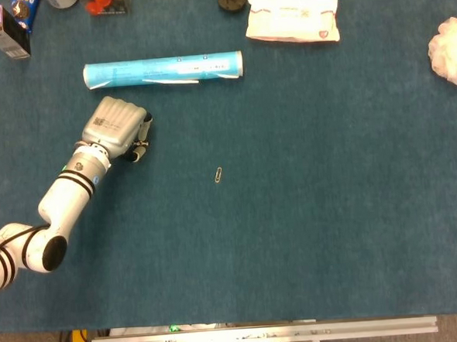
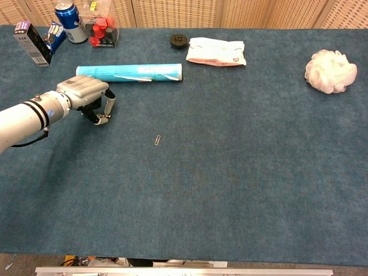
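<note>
My left hand [image 1: 117, 130] hovers low over the blue cloth at the left, its fingers curled down and in, and a small shiny metal thing shows between their tips. In the chest view the same left hand [image 2: 86, 95] sits just in front of a long light-blue tube [image 2: 129, 72]. That tube [image 1: 162, 69] lies flat, a short gap beyond the knuckles. A small paper clip [image 1: 219, 175] lies on the cloth to the hand's right, well apart from it; the chest view shows this paper clip [image 2: 157, 140] too. My right hand appears in neither view.
A white wipes packet [image 2: 216, 52] and a black round cap [image 2: 178, 40] lie at the back centre. A white bath puff [image 2: 329, 71] sits at the far right. A dark box [image 2: 32, 42], a blue can [image 2: 66, 22] and red items [image 2: 102, 30] crowd the back left corner.
</note>
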Robot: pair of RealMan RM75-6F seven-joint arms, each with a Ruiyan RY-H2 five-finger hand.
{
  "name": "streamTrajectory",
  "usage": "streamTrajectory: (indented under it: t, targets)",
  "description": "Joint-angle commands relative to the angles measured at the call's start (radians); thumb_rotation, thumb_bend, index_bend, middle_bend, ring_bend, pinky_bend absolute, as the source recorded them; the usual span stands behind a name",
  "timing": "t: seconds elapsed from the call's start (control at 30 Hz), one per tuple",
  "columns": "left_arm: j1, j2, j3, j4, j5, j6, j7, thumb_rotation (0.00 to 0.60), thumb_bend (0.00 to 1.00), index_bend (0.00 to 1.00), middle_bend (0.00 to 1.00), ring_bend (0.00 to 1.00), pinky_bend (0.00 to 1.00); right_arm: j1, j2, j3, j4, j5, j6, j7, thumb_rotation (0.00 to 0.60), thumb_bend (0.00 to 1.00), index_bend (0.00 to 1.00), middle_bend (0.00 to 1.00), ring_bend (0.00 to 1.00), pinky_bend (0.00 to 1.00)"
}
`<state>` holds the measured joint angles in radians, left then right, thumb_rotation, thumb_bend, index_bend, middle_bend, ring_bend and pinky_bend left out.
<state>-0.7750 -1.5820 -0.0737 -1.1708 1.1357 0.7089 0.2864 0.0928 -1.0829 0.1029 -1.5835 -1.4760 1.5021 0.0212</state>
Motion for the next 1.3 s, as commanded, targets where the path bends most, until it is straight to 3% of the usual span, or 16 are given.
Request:
streamTrajectory:
  t: [0.03, 0.33, 0.77, 1.03, 1.3]
  targets:
    - [0.002, 0.011, -0.003, -0.015, 0.002, 0.005, -0.01, 0.6, 0.36, 0.57, 1.0, 1.0, 0.98, 0.0, 0.0, 0.0, 0.001, -0.001, 0.001, 0.001, 0.6, 0.22, 0.35, 0.41, 0.34, 0.5]
    - [0.001, 0.098, -0.05, -0.144, -0.036, -0.017, -0.103, 0.6, 0.36, 0.58, 1.0, 1.0, 0.98, 0.004, -0.006, -0.002, 0.01, -0.006, -0.008, 0.013, 0.6, 0.22, 0.35, 0.41, 0.34, 0.5]
    - [0.019, 0.203, -0.09, -0.434, -0.04, -0.005, -0.249, 0.6, 0.36, 0.6, 1.0, 1.0, 0.99, 0.007, -0.01, -0.01, 0.023, -0.018, -0.017, 0.029, 0.6, 0.22, 0.35, 0.41, 0.34, 0.5]
    - [0.001, 0.177, -0.091, -0.527, -0.046, 0.03, -0.226, 0.6, 0.36, 0.59, 1.0, 1.0, 0.99, 0.0, -0.009, -0.016, 0.032, -0.022, -0.012, 0.046, 0.6, 0.22, 0.35, 0.41, 0.34, 0.5]
    - [-0.03, 0.097, -0.077, -0.512, -0.11, 0.067, -0.142, 0.6, 0.36, 0.59, 1.0, 1.0, 0.99, -0.015, -0.004, -0.021, 0.044, -0.024, 0.004, 0.068, 0.6, 0.22, 0.35, 0.41, 0.34, 0.5]
